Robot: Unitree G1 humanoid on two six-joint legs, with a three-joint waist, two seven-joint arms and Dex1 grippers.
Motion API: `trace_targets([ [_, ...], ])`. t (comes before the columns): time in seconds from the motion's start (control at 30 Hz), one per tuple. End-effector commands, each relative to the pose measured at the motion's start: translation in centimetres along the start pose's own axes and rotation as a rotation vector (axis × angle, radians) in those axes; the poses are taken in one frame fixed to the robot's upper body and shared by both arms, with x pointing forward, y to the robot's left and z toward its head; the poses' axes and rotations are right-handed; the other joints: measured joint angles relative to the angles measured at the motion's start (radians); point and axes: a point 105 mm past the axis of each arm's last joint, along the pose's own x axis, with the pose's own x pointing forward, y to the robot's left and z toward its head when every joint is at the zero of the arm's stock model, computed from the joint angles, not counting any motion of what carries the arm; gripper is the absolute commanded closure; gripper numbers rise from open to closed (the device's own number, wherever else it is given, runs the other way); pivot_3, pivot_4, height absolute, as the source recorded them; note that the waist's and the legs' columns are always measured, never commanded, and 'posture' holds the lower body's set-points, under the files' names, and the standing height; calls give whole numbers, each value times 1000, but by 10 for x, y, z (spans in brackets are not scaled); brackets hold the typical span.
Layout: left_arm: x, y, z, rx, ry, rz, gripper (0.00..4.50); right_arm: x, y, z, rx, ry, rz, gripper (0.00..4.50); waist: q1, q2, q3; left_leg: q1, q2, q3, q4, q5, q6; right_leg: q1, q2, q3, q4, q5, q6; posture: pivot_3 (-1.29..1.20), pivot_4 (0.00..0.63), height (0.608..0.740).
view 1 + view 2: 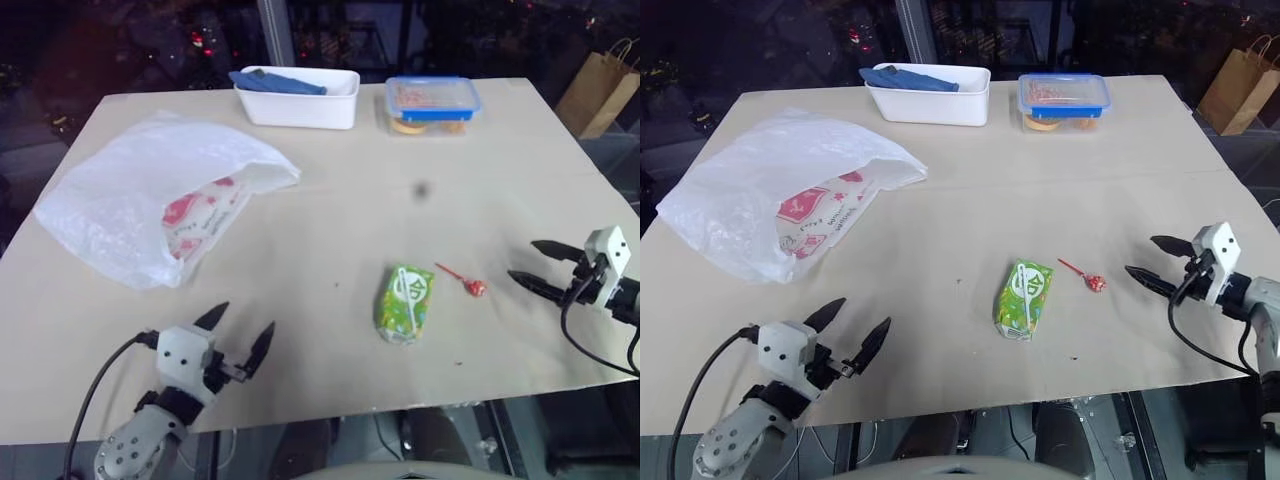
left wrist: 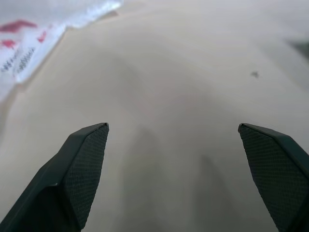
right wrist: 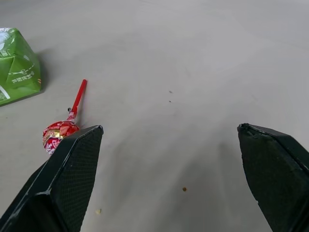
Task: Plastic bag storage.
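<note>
The desk [image 1: 330,200] is a wide beige surface with dark surroundings behind its far edge. The plastic bag [image 1: 150,205] is the biggest thing on it: it lies crumpled on the left side of the desk, near the left edge, thin and white, with its opening turned toward the middle, and red printed marks show through the part close to the opening. At the far edge, a little left of the middle, stands a white rectangular tub [image 1: 298,97] with a dark blue cloth [image 1: 275,82] lying in it. Just beside it to the right stands a clear food box with a blue lid [image 1: 432,103]. Beyond the far right corner, off the desk, a brown paper bag [image 1: 600,92] stands upright. Near the front edge, a little right of the middle, lies a green snack packet [image 1: 405,303], and close to its right lies a red lollipop [image 1: 463,280], not touching it. The left gripper [image 1: 238,338] is over the front left part of the desk, well apart from the plastic bag; its two black fingers stand wide apart and nothing is between them. The right gripper [image 1: 533,267] is at the right edge and points toward the lollipop, which lies near its fingertips; its fingers are also spread wide and hold nothing.
</note>
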Motion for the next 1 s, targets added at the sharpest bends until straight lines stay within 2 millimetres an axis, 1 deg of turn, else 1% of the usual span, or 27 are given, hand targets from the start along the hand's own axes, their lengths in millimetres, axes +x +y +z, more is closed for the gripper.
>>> trace_targets([
  [0.03,-3,3,14,48,-34,87,10,11,10,20,-54,-62,72,0,0,0,0,0,0,0,0,0,0,0,0,0,0,0,0,0,150,740],
  [0.1,-8,6,11,66,5,187,10,24,32,42,-46,-125,198,0,-1,0,0,0,0,0,0,0,0,0,0,0,0,0,0,0,150,740],
  [0.17,-13,10,11,67,17,272,10,34,52,59,-30,-163,296,0,-3,0,0,0,0,-1,0,0,0,0,0,1,0,0,0,0,150,740],
  [0.23,-16,12,15,91,11,330,10,42,74,75,-14,-192,386,0,0,0,0,0,0,-2,0,0,0,0,0,1,0,0,0,0,150,740],
  [0.3,-18,20,22,89,-11,434,10,53,100,97,-14,-235,486,0,4,-1,0,-1,0,-3,0,0,0,0,0,-1,0,0,0,0,150,740],
  [0.37,-17,25,29,85,-44,498,10,58,116,111,-18,-269,536,0,8,-1,0,-2,0,-4,1,0,0,0,0,-2,0,0,0,0,150,740],
  [0.5,-11,30,36,76,-80,560,10,63,128,121,-30,-286,572,0,19,-1,0,-3,-1,-5,2,0,0,0,0,-5,0,0,0,0,150,740],
  [0.6,1,35,37,57,-93,584,10,64,137,125,-41,-287,608,0,25,-1,0,-3,-1,-4,2,0,0,0,0,-5,-1,0,0,0,150,740],
  [0.7,10,45,40,42,-109,636,10,64,147,128,-37,-279,649,0,26,-1,0,-3,-1,-5,2,0,0,0,0,-7,0,0,0,0,150,740],
  [0.87,21,54,47,17,-151,645,10,67,148,127,-66,-271,635,0,25,-2,0,-3,-2,-5,2,0,0,0,0,-7,-1,0,0,0,150,740],
  [0.9,21,57,49,16,-163,649,403,67,146,126,-72,-268,629,0,25,-2,0,-3,-2,-5,2,0,0,0,0,-7,-1,0,0,0,150,740],
  [0.93,22,59,51,10,-172,652,535,68,146,126,-76,-266,624,0,25,-2,0,-3,-2,-5,2,0,0,0,0,-7,-1,0,0,0,150,740],
  [0.97,23,61,52,13,-177,652,996,68,145,125,-75,-266,620,0,26,-2,0,-4,-2,-5,2,0,0,0,0,-7,-1,0,0,0,150,740],
  [1.0,23,61,54,21,-184,646,1298,67,145,125,-74,-267,617,0,26,-2,0,-4,-2,-6,2,0,0,0,0,-7,-1,0,0,0,150,740],
])
